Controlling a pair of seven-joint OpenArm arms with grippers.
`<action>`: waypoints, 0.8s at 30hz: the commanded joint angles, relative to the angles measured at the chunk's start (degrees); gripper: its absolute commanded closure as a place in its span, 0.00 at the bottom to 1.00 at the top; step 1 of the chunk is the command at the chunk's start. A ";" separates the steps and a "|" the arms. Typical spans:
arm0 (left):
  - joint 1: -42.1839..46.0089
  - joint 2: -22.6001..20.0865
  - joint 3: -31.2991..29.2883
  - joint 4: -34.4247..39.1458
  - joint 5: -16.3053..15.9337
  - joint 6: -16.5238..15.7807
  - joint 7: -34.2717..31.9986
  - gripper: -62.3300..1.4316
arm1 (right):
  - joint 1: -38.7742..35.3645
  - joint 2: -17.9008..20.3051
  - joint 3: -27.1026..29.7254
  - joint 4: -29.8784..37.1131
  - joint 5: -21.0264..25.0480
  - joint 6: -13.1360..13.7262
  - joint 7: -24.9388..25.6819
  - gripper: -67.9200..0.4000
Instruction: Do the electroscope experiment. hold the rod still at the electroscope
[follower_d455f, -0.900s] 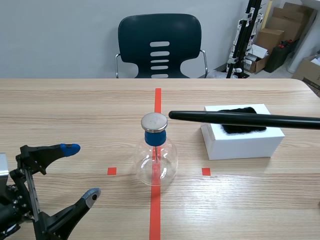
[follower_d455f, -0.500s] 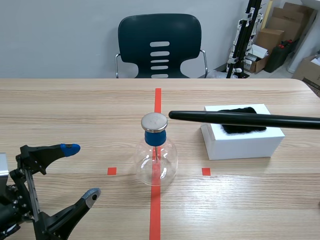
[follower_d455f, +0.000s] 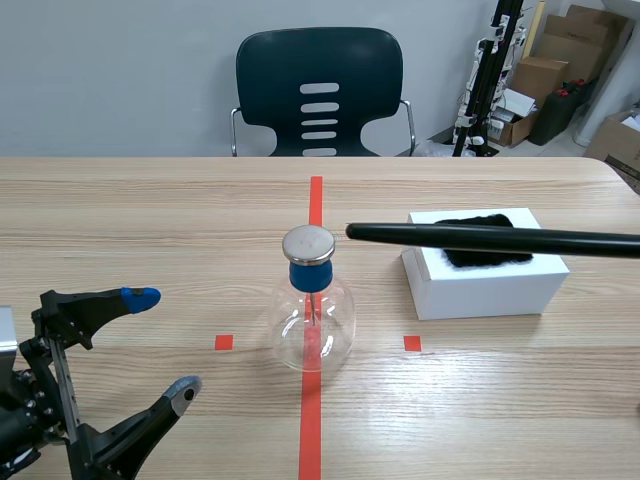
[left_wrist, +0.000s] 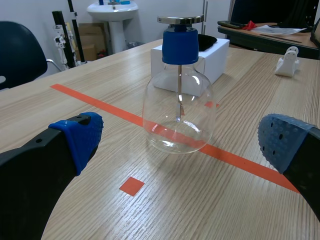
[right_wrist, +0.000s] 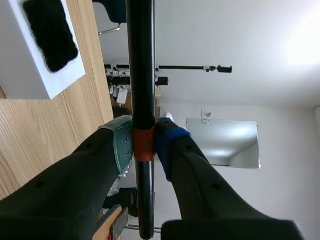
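Wood-grain table (follower_d455f: 150, 200), orange tape line (follower_d455f: 315, 200); dark chair (follower_d455f: 319, 90), cardboard boxes (follower_d455f: 575, 50) behind; left gripper (follower_d455f: 162, 343) spread, right gripper (right_wrist: 144, 145) pinching rod (follower_d455f: 480, 238)

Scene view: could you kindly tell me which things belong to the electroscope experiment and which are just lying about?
Job in hand: electroscope; black rod, clamped in the right gripper; white box with black fur on it.
Lying about: chair; cardboard boxes beyond the table.
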 joint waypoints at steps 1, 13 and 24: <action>-0.02 -0.20 -0.37 0.72 -0.35 -0.11 -0.79 0.00 | 0.44 0.59 1.51 0.09 1.16 -0.79 0.00 0.99; -0.02 -0.20 -0.37 0.72 -0.35 -0.11 -0.79 0.00 | 0.61 3.65 7.50 -2.93 9.38 -0.83 -2.38 0.99; -0.02 -0.20 -0.37 0.72 -0.35 -0.11 -0.79 0.00 | 5.40 11.78 10.97 -7.54 13.38 -0.90 -12.17 0.99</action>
